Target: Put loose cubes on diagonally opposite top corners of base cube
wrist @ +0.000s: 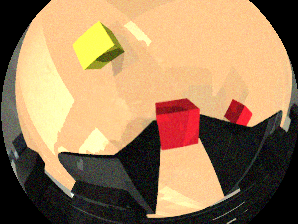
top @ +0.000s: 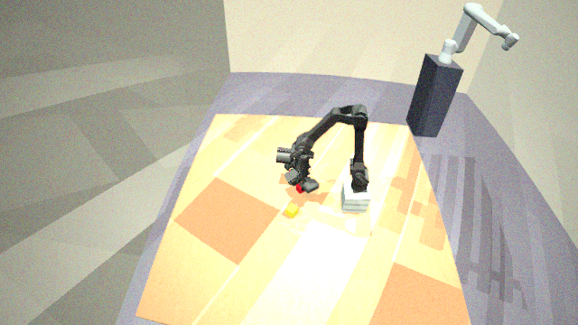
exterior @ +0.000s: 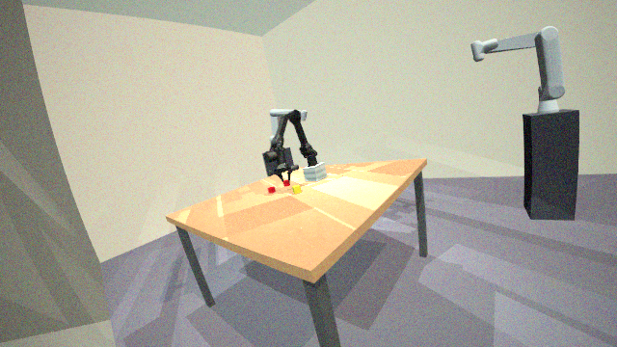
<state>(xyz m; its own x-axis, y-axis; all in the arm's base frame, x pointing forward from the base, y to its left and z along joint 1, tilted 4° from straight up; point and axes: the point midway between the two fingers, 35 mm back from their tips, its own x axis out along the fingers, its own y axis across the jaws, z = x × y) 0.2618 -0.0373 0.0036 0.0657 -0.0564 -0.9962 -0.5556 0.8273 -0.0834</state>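
Note:
A yellow cube [top: 292, 210] [exterior: 297, 189] [wrist: 95, 45] rests on the table, its top bare. My gripper [top: 301, 185] [exterior: 286, 181] [wrist: 176, 121] is shut on a red cube [top: 299, 189] [exterior: 286, 183] [wrist: 179, 130], with a finger on either side. The held cube appears to be slightly above the table, behind the yellow cube in the top view. Another red cube [exterior: 271, 190] [wrist: 237, 113] rests on the table beyond the right finger in the wrist view. It is mostly hidden behind the gripper in the top view.
The arm stands on a pale striped block [top: 355, 202] [exterior: 315, 172] at the right of the cubes. The wooden table [top: 203, 271] [exterior: 270, 241] has bright light patches. A white arm on a dark pedestal [top: 434, 97] [exterior: 550, 164] stands off the table.

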